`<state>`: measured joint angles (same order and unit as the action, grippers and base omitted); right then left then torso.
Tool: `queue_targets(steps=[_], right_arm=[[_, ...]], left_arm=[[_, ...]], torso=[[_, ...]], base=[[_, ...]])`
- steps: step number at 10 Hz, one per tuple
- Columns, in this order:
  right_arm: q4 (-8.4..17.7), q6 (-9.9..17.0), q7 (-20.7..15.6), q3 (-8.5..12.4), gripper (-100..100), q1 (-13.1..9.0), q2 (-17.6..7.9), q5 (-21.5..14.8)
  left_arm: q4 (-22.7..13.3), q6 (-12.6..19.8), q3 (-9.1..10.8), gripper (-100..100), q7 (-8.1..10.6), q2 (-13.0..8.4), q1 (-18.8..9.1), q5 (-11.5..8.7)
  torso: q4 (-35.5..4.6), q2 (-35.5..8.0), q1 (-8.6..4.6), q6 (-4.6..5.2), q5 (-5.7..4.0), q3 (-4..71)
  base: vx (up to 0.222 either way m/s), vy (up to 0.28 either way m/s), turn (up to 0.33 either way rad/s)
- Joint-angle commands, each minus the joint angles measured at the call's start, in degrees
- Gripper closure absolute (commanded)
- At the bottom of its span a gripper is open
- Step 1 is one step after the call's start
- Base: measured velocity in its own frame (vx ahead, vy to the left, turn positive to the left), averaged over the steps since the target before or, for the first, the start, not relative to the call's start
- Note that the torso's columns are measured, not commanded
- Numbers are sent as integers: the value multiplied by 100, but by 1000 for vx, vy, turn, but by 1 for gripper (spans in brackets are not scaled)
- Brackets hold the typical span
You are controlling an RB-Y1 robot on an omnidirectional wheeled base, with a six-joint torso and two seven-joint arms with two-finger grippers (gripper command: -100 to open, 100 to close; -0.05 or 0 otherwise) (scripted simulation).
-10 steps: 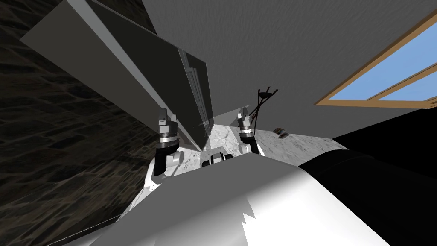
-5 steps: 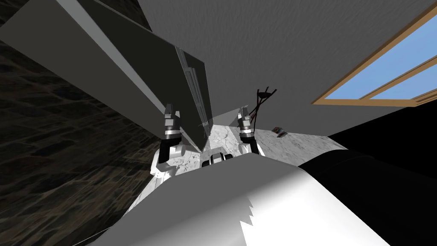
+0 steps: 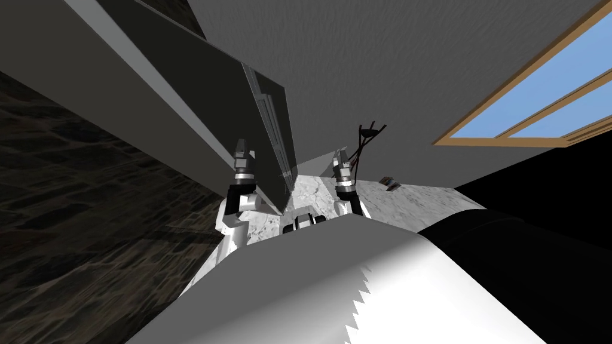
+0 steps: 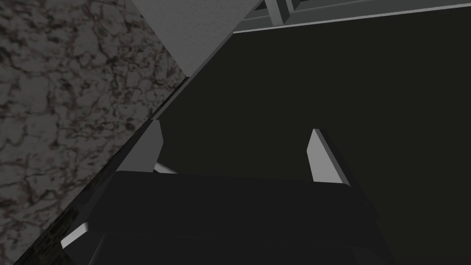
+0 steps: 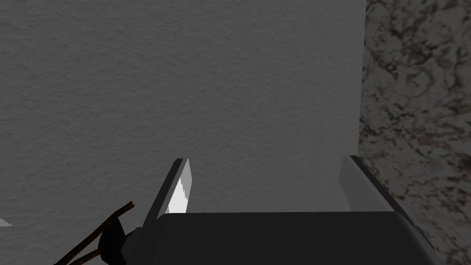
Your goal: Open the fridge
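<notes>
The fridge (image 3: 197,89) is a tall dark grey box on my left, with a pale grey bar handle (image 3: 269,119) running along its front edge. My left gripper (image 3: 241,145) stands open right against its dark face, just short of the handle. In the left wrist view the left gripper (image 4: 235,126) has both fingers wide apart over the flat dark door (image 4: 322,83), and the handle (image 4: 276,11) lies further ahead. My right gripper (image 3: 342,154) is raised beside the fridge's edge. The right gripper (image 5: 267,158) is open and faces a grey wall.
A marbled floor (image 3: 382,200) runs beside the fridge, with thin dark twigs (image 3: 366,140) and a small object (image 3: 389,182) on it. A wood-framed window (image 3: 538,95) is at the right, above a black area (image 3: 538,197). A dark stone wall stands left.
My left gripper has risen and moved in toward the fridge's dark face, nearer the handle. The head view has shifted slightly closer to the fridge. The right arm has stayed put.
</notes>
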<state>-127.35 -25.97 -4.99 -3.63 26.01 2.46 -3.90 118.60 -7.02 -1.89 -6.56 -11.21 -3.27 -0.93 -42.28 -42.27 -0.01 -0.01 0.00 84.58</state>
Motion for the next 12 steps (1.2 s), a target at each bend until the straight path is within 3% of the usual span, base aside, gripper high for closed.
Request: queue_targets(steps=[1,2,3,5,8,10,11,12], right_arm=[[0,0,0,0,0,0,0,0],[0,0,0,0,0,0,0,0],[0,0,0,0,0,0,0,0],[0,0,0,0,0,0,0,0],[0,0,0,0,0,0,0,0],[0,0,0,0,0,0,0,0],[0,0,0,0,0,0,0,0],[0,0,0,0,0,0,0,0]], left_arm=[[-196,400,5,-100,-75,-14,-475,-93],[-196,400,5,-100,-75,-14,-535,-93],[-414,677,18,-100,-144,-27,-762,-176],[-414,715,18,-100,-144,-27,-959,-176],[-866,1264,63,-100,-298,-52,-1534,-336],[-866,1357,63,-100,-298,-52,-1812,-336],[-1099,1631,95,-100,-384,-64,-2022,-411],[-1099,1681,95,-100,-384,-64,-2190,-411]], torso=[[2,6,2,1,1,3],[1,1,4,-1,1,1],[-2,-8,0,-1,0,-5],[0,-1,0,0,0,-1],[1,2,3,0,1,1],[1,2,3,-1,1,2],[-2,-10,-1,-1,0,-6],[-1,-5,0,2,0,-4]], base=[[39,27,-40],[17,17,10],[27,29,-72],[24,15,-24],[39,19,-59],[34,19,-19],[31,20,-59],[32,23,-43]])
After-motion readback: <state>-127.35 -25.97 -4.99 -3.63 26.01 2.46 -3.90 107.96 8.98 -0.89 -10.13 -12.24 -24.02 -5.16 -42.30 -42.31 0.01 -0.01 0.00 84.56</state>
